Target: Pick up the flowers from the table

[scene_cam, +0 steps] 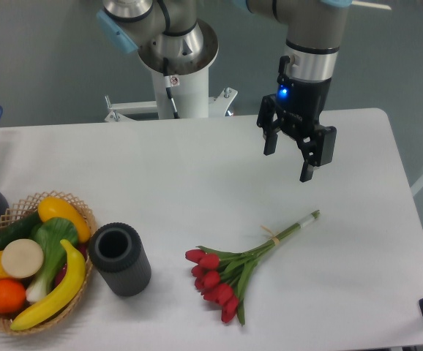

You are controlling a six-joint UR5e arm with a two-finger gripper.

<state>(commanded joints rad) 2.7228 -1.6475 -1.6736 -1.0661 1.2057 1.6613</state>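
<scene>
A white table (197,175) stands before a grey wall. Above its far right part hangs the gripper (289,161), fingers spread, holding nothing. The flowers (241,270) lie near the front edge, below it. A dark cylinder (120,258) and fruit basket (32,262) sit front-left.

arm (310,29): silver-grey, pale blue joints | pincer (289,162): black, blue light

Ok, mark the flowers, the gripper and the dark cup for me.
flowers (235,272): camera view, stems just above the blooms.
gripper (288,162): camera view, midway between fingertips.
dark cup (124,272): camera view, side wall.
</scene>
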